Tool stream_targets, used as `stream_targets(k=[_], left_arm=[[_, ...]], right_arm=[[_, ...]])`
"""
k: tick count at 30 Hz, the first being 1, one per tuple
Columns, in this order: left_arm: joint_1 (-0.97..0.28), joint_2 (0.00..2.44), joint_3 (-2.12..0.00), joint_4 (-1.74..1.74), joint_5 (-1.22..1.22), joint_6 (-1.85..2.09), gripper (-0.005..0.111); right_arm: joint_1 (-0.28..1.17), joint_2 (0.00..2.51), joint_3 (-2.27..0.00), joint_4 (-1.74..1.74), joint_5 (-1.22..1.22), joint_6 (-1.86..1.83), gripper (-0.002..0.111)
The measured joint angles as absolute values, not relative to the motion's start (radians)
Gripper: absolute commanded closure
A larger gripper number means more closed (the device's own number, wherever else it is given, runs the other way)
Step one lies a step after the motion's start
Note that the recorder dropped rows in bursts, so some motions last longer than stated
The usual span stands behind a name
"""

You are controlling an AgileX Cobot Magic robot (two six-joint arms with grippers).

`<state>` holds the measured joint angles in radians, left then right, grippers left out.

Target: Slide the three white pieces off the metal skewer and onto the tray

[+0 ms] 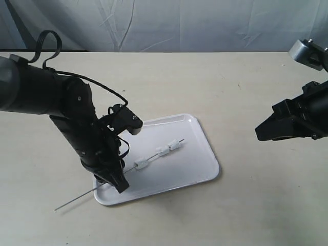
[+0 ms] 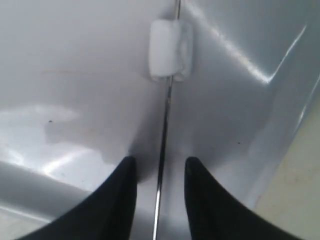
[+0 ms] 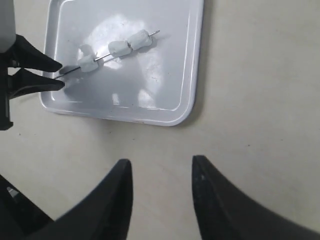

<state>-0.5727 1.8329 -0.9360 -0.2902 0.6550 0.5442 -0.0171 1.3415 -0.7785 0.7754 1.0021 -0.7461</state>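
Note:
The white tray (image 1: pixel 192 164) lies mid-table with the metal skewer (image 1: pixel 77 200) across it, one end poking out past the tray's near-left corner. Three white pieces (image 1: pixel 141 165) (image 1: pixel 163 151) (image 1: pixel 175 145) are threaded on it. My left gripper (image 1: pixel 115 182) is down at that corner, open, its jaws on either side of the skewer (image 2: pixel 165 125) with a gap on both sides; the nearest piece (image 2: pixel 170 50) lies just ahead. My right gripper (image 3: pixel 161 162) is open and holds nothing, hovering over bare table to the right of the tray (image 3: pixel 170 75).
Beige tabletop (image 1: pixel 230 215) surrounds the tray. A wrinkled grey backdrop (image 1: pixel 205 20) runs along the far edge. The left arm's black body and cables (image 1: pixel 77 113) lean over the tray's left side.

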Motion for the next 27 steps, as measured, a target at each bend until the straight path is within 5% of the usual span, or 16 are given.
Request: stream_targets(k=[8, 27], left_arm=[[-0.592, 1.859, -0.947, -0.259, 0.667, 0.548, 0.107], [-0.595, 1.689, -0.989, -0.291, 0.935, 0.312, 0.107]], right_arm=[[-0.017, 1.342, -0.777, 0.782, 0.998, -0.755, 0.07], [-0.017, 1.344, -0.631, 1.168, 0.813, -0.837, 0.07]])
